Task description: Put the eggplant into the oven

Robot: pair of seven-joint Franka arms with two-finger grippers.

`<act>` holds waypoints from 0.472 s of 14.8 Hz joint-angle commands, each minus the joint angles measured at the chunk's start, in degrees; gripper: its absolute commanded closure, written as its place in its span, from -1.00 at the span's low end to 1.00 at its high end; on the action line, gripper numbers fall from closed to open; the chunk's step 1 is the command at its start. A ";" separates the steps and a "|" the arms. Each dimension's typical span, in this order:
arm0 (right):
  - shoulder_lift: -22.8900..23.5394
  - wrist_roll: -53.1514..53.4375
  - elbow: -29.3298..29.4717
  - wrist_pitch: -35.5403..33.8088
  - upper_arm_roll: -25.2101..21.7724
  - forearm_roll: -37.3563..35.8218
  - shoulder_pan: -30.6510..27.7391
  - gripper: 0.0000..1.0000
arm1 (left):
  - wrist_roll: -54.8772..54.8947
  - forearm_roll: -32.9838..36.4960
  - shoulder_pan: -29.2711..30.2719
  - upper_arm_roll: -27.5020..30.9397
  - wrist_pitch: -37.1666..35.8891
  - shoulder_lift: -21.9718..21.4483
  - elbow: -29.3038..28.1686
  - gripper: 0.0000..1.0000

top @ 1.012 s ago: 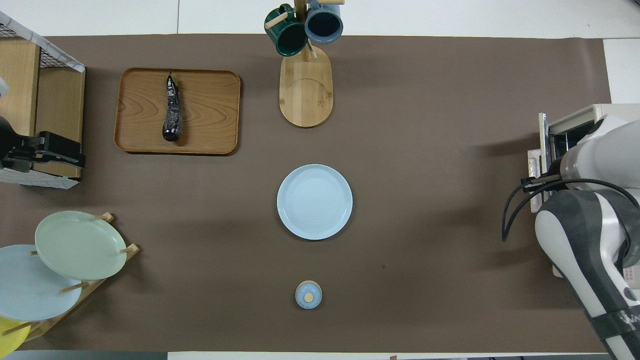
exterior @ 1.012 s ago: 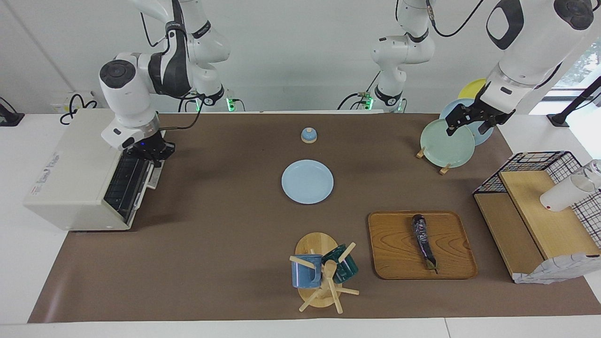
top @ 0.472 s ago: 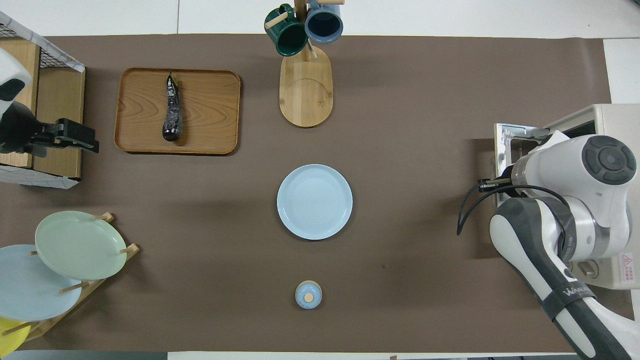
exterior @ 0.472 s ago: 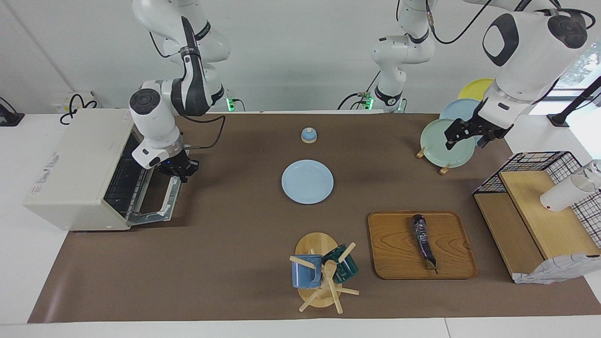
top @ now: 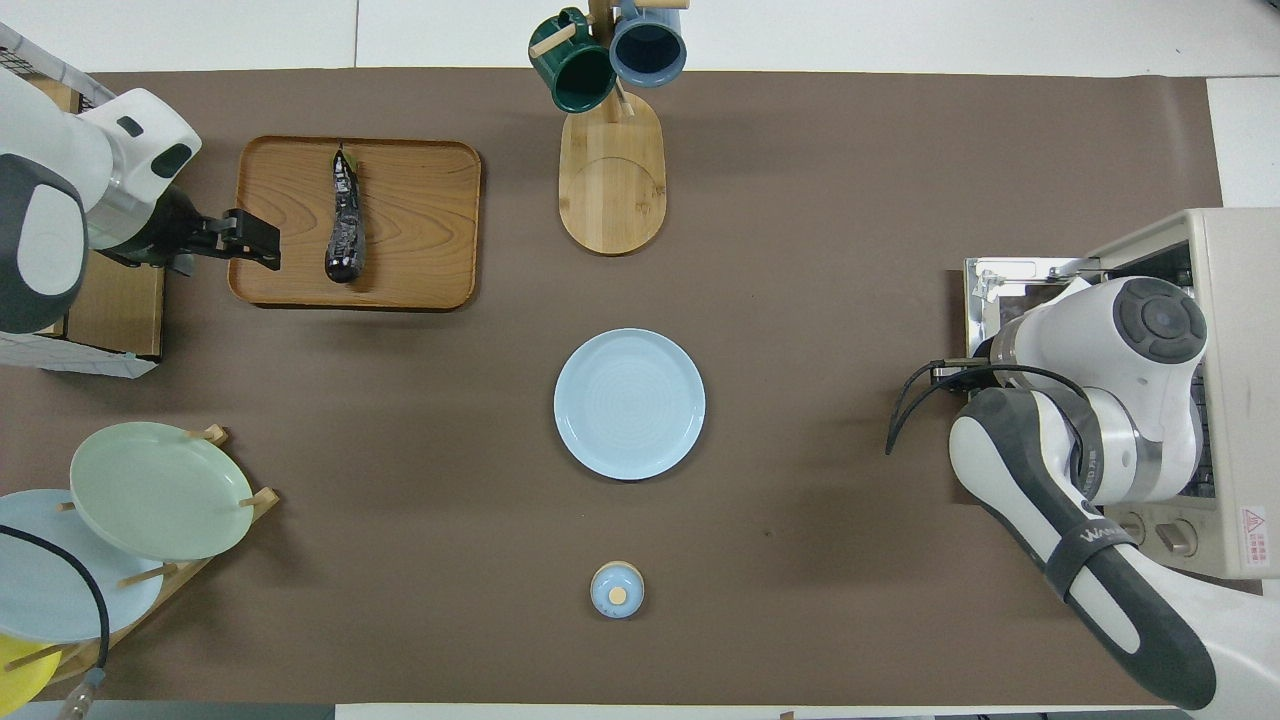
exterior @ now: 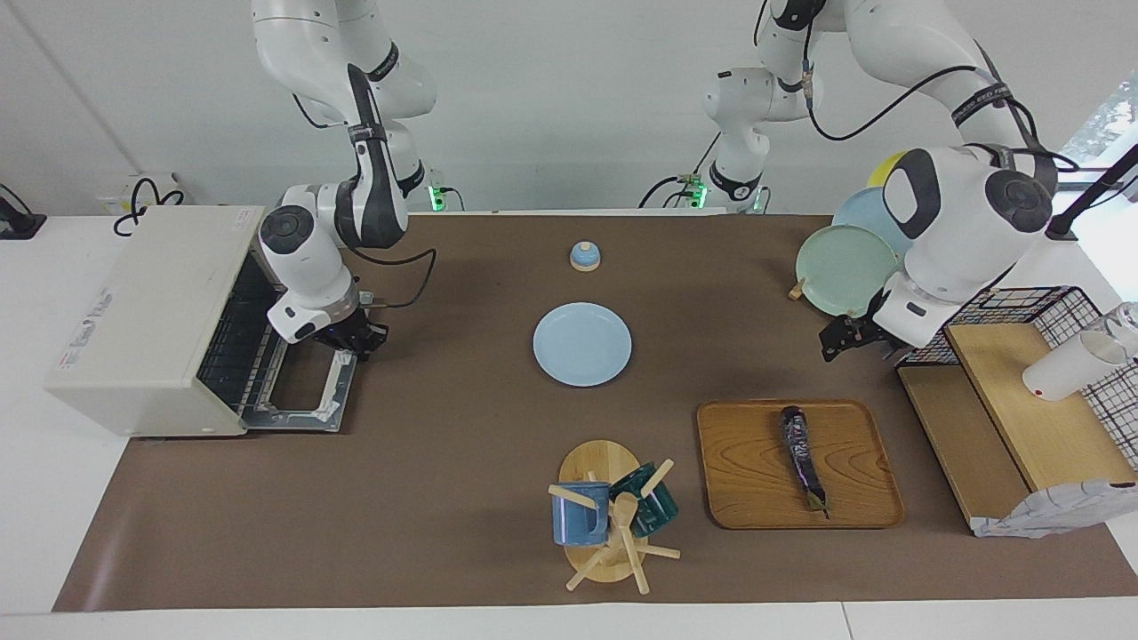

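The oven stands at the desk edge on the right arm's end, its drop-down door lying flat and open, the wire rack visible inside. The right gripper sits at the door's handle edge; whether it is clenched on the handle or has released it cannot be told from either view.

The eggplant lies on a wooden tray toward the corner of the desk at the left arm's end, along the edge farthest from the robots. Its length runs roughly straight away from the robots, the greenish stem tip pointing to the desk's farthest edge. The left gripper is in the air over the bare mat between the green plate on its rack and the tray; in the overhead view it covers the tray's rim. Its fingers look fully open and hold nothing.

The step in hand appears to be the left arm's reach for the eggplant. To do it well, the gripper should turn so its fingers close across the eggplant's narrow width, near the thicker middle, not the tapering stem end. The skin looks glossy and likely slippery, so a firm, centred pinch matters. It should come down vertically, clearing the tray's raised rim, and lift straight before travelling. The oven is at the other end of the desk, so a handover may be needed, and the right gripper should first clear the door.
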 commanded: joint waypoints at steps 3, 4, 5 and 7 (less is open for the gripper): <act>0.08 5.86 3.96 -3.56 -0.62 3.72 6.32 1.00 | 0.64 -1.45 -2.74 0.46 7.88 6.58 0.63 -1.00; 0.17 8.22 5.89 -5.49 -0.62 4.51 8.25 1.00 | 0.64 -2.24 -2.82 0.46 9.54 8.25 0.63 -1.00; 0.43 10.77 7.56 -7.25 -0.62 4.52 10.01 1.00 | 0.64 -2.43 -3.09 0.46 11.99 9.13 0.63 -1.00; 0.34 15.78 10.90 -11.55 -0.62 4.52 13.00 1.00 | 0.64 -1.90 -4.40 0.55 14.56 11.33 0.63 -1.00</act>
